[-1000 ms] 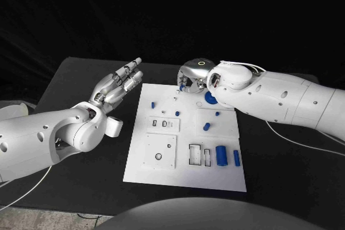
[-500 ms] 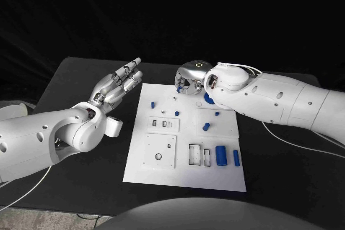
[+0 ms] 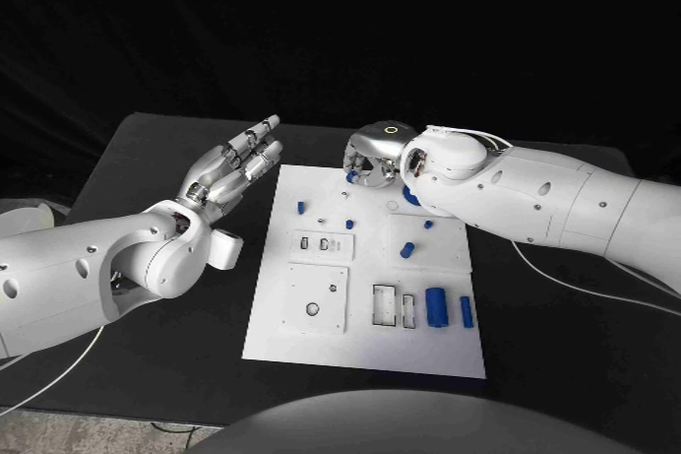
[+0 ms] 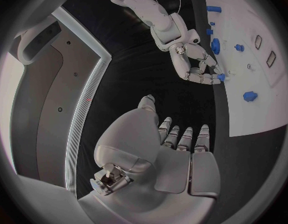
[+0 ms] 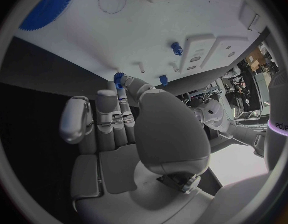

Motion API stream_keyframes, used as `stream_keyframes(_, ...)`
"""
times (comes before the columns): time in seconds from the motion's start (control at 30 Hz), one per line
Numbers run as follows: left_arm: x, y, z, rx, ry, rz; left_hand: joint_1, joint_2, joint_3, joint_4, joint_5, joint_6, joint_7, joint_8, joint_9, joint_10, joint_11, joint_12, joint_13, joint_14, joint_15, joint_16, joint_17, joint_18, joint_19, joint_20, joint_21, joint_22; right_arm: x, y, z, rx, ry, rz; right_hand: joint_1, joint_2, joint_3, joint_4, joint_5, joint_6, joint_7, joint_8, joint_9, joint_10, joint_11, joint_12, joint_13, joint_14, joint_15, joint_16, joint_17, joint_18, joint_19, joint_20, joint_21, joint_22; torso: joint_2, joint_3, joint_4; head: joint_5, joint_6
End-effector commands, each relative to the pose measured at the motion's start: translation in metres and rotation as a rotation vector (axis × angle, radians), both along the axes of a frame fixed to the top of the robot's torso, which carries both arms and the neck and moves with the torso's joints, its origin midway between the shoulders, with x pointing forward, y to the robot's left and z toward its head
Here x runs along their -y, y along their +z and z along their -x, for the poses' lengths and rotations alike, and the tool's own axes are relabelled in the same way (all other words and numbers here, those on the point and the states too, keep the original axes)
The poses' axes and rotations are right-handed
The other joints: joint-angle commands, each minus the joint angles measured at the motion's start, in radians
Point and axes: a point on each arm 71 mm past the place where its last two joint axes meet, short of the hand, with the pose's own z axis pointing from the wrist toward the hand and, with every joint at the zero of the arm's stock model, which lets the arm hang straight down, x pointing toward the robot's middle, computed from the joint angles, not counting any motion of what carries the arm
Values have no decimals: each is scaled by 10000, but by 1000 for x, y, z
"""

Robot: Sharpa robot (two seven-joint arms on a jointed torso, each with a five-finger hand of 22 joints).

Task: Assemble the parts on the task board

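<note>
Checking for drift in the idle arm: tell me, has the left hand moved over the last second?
No. In the head view the left hand sits open beside the task board's far left corner, just as before.

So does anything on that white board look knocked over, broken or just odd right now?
Nothing stands out. The task board lies flat on the black table, and its blue parts look unbroken. The right hand pinches a small blue gear at the board's far edge; the left hand is off the board, open.

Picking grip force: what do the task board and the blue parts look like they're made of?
Task board: likely rigid plastic, matte white, flat with crisp cut-outs and no glare. Blue parts, such as the cylinder: probably moulded or printed plastic, uniform colour, faint sheen. Right hand pinches a small blue toothed piece.
</note>
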Motion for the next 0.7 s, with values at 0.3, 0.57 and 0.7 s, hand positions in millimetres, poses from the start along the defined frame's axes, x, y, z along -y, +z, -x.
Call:
stream_keyframes(0.3, 3, 0, 0, -186, -199, 238, 140, 30, 82, -25, 90, 206, 46, 73, 31, -7, 106, 10, 11, -21, 88, -32, -14, 177, 3, 98, 50, 11, -2, -7, -1, -197, -155, 137, -176, -161, 138, 54, -156, -875, -89, -571, -202, -1207, 127, -112, -64, -444, -104, -386, -464, 46, -344, -61, -341, -269, -6, -2, 4, 9, 1)
stream_keyframes(0.57, 1, -1, 0, -276, -152, 268, 173, 26, 98, -34, 123, 251, 69, 86, 36, -12, 128, 8, 10, -22, 93, -32, -14, 177, 4, 104, 52, 12, 3, -4, -2, 33, -170, -254, -257, -267, -290, 36, -715, -2428, -324, -640, -653, -3431, 121, -56, -18, -911, -57, -677, -915, 125, -702, -6, -730, -518, -16, -8, -19, 14, 1)
stream_keyframes(0.7, -1, -1, 0, -293, -115, 258, 195, 20, 107, -42, 147, 273, 80, 92, 38, -12, 138, 9, 10, -22, 96, -33, -14, 177, 6, 107, 53, 12, 11, 8, -2, 508, -134, -731, -161, -201, -374, -1, -670, -2380, -133, -582, -686, -3429, 32, 102, 32, -1021, -113, -770, -1082, 145, -767, -47, -813, -562, -1, -5, -22, 4, 1)
